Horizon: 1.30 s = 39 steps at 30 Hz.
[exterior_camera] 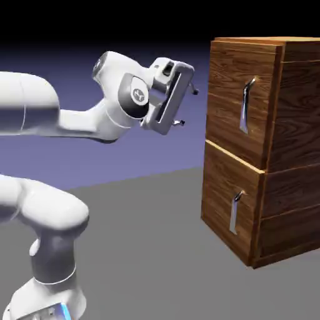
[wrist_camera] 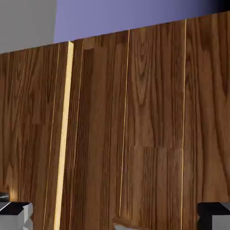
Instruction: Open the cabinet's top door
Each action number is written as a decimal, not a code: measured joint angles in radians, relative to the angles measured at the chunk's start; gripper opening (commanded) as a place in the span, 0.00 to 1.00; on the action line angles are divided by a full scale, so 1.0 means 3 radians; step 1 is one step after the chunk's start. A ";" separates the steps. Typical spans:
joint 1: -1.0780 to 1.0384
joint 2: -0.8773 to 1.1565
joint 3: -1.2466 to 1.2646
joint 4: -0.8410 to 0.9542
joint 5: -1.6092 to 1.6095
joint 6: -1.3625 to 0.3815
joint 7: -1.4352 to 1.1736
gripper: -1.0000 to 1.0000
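The cabinet (exterior_camera: 284, 156) of brown wood-grain stands at the exterior view's right. Its top door (exterior_camera: 228, 81) carries a long silver bar handle (exterior_camera: 246, 106). The shorter door (exterior_camera: 220, 194) below has a shorter handle (exterior_camera: 235, 214). My gripper (exterior_camera: 188, 107) hangs level with the top door, a short gap to the left of its front, touching nothing. It is open, one fingertip above the other, with nothing between them. In the hand view the top door (wrist_camera: 148, 134) fills most of the picture, with my gripper (wrist_camera: 115, 216) wide open before it. The long handle is not clear there.
A pale seam (wrist_camera: 64, 134) divides the two doors in the hand view. The grey table (exterior_camera: 156, 250) stretches between the robot's base and the cabinet. The white arm (exterior_camera: 75, 119) reaches in from the exterior view's left.
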<state>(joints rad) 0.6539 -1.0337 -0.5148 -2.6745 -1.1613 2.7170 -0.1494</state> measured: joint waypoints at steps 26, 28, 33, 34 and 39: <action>0.2084 -0.1505 -0.1671 0.0440 -0.3770 -0.1039 -0.2890 0.50; 0.2244 -0.1621 -0.1800 0.0474 -0.4060 -0.1119 -0.3113 0.50; 0.2534 -0.1715 -0.1981 0.0636 -0.4416 -0.1195 -0.3345 0.50; 0.2644 -0.1691 -0.2023 0.0750 -0.4463 -0.1188 -0.3344 0.50; 0.2816 -0.1630 -0.2062 0.0877 -0.4582 -0.1320 -0.3265 0.00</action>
<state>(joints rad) 1.4987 -1.5226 -1.1333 -2.4112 -2.5360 2.3210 -1.1288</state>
